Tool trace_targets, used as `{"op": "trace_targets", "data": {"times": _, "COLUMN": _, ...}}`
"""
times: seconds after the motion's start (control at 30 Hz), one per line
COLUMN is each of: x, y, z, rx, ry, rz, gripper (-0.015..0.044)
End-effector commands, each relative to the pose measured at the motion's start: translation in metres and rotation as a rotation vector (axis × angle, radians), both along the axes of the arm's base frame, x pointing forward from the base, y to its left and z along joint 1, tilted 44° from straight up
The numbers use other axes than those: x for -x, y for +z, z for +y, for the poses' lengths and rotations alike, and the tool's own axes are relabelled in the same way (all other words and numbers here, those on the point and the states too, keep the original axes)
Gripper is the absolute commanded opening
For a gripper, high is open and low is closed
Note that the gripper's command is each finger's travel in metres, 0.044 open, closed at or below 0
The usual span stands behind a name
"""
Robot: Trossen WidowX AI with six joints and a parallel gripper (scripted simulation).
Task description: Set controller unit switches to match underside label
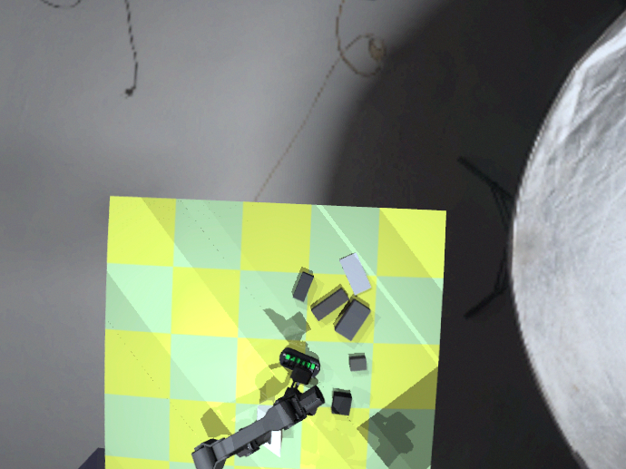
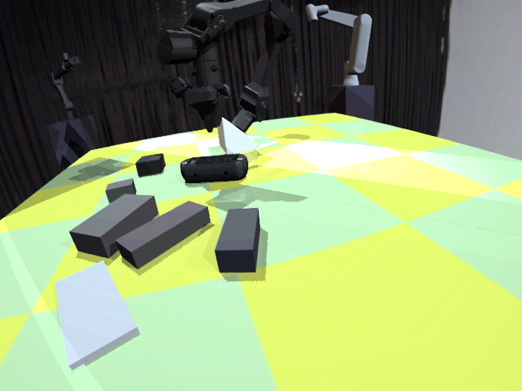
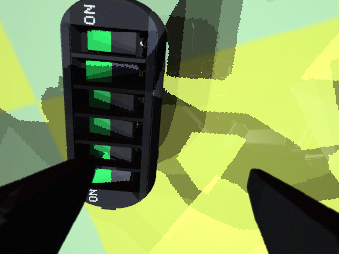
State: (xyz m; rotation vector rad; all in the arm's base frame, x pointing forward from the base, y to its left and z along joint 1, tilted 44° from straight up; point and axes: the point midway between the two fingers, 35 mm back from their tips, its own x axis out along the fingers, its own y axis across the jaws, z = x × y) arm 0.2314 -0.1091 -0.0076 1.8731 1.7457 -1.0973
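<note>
The dark grey controller unit (image 1: 298,359) (image 2: 214,169) (image 3: 112,102) sits on its base on the bench, its switches facing up. In the wrist view it stands upright at the left, with six rockers in a column. Their green ends are on the left, beside the ON print, and their dark ends on the right. Which ends are pressed down is hard to tell in the shading. The label underneath is hidden. My gripper (image 3: 171,170) is open and empty above the bench. Its left finger overlaps the unit's lower left edge and the lowest rockers in the wrist view; its right finger is off to the right.
Dark blocks (image 1: 303,285) (image 2: 237,239) lie beyond the unit, with a pale flat plate (image 1: 355,273) (image 2: 95,317) behind them. Two small blocks, one grey (image 1: 357,362) (image 2: 120,188) and one black (image 1: 341,402) (image 2: 150,165), lie beside it. A white wedge (image 1: 274,442) (image 2: 234,141) stands under my arm.
</note>
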Motion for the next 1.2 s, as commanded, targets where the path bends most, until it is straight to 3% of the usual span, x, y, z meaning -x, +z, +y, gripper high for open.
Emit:
{"op": "trace_targets", "data": {"times": 0.0, "x": 0.0, "y": 0.0, "z": 0.0, "rx": 0.0, "ry": 0.001, "rz": 0.001, "gripper": 0.044}}
{"op": "trace_targets", "data": {"times": 0.07, "x": 0.0, "y": 0.0, "z": 0.0, "rx": 0.0, "ry": 0.001, "rz": 0.001, "gripper": 0.044}}
{"op": "trace_targets", "data": {"times": 0.63, "x": -0.079, "y": -0.082, "z": -0.021, "rx": -0.071, "ry": 0.179, "rz": 0.182, "gripper": 0.0}}
{"op": "trace_targets", "data": {"times": 1.17, "x": -0.084, "y": -0.099, "z": -0.014, "rx": -0.078, "ry": 0.197, "rz": 0.199, "gripper": 0.0}}
